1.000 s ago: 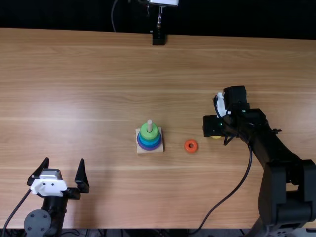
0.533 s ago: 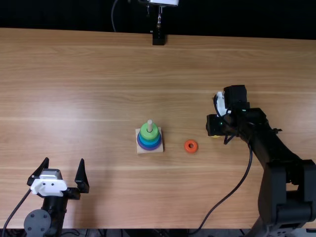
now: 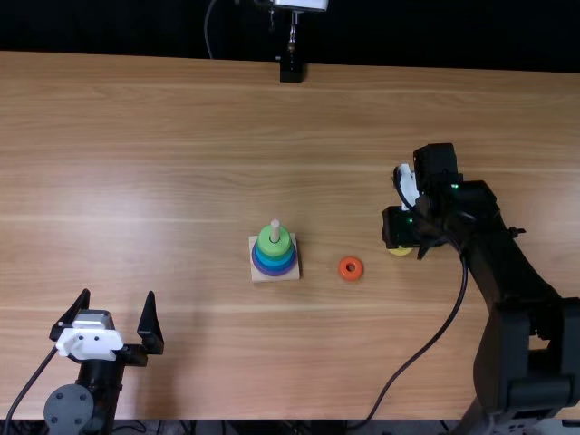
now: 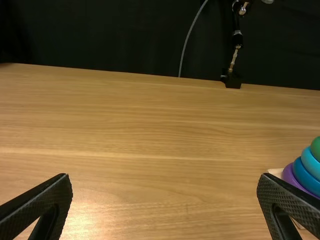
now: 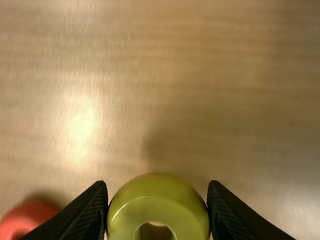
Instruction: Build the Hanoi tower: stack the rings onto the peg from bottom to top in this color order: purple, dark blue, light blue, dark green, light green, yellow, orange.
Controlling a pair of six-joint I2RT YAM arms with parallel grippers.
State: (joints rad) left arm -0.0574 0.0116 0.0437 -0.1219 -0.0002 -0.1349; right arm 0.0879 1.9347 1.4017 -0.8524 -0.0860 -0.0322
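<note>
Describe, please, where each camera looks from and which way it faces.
Top view: fixed above the near edge of the light brown wooden table, facing steeply down and forward; both black arms show.
Left wrist view: on the left wrist, facing across the table; its open, flat black fingers show.
Right wrist view: on the right wrist, facing down at the table; its fingers clasp a yellow ring.
Shared: stacked coloured rings by top and left wrist views; the yellow ring and an orange ring by top and right wrist views.

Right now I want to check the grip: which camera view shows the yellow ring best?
The right wrist view: the yellow ring sits large between the fingers of the right tool, hole partly visible. The top view gives just its edge; the left wrist view takes in the stacked rings.
</note>
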